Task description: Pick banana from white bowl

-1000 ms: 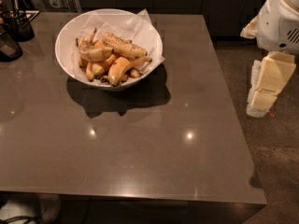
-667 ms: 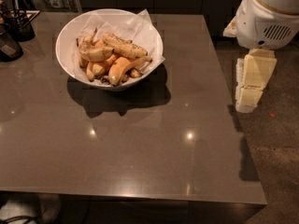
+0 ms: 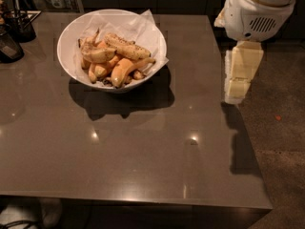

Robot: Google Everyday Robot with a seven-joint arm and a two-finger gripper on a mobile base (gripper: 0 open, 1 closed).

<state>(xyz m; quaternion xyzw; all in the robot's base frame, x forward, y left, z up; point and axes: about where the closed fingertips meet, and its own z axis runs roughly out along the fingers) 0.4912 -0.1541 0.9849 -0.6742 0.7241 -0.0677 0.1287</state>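
My gripper (image 3: 235,94), one cream-coloured blocky piece, hangs pointing down below the white housing of my arm (image 3: 255,11), at the right of the view. It sits just past the right edge of the table (image 3: 143,151), over the floor (image 3: 281,142). It is spread wide open. It holds nothing and touches nothing that I can see. Its dark shadow falls mostly on the tabletop, along the right edge.

Well apart from it, across bare tabletop to the left, stands one white bowl (image 3: 66,44), lined with crinkled white paper (image 3: 143,25) that pokes over the far rim. In the bowl lies a pile of bananas. One is the banana (image 3: 126,46): long, fairly straight, pale yellow with dark speckles, lying on top of the pile toward the back, uncovered. Beside it to the left is one short stubby pale banana (image 3: 97,55). Below them are at least three smooth orange-yellow curved bananas (image 3: 125,68); the pile hides the exact count.

Nothing stands between the gripper and the bowl. At the far left of the table are two dark things: a container (image 3: 20,25) with items sticking up out of it, and a rounded object (image 3: 7,46) cut off by the edge of the view. One small orange speck (image 3: 278,118) lies on the floor
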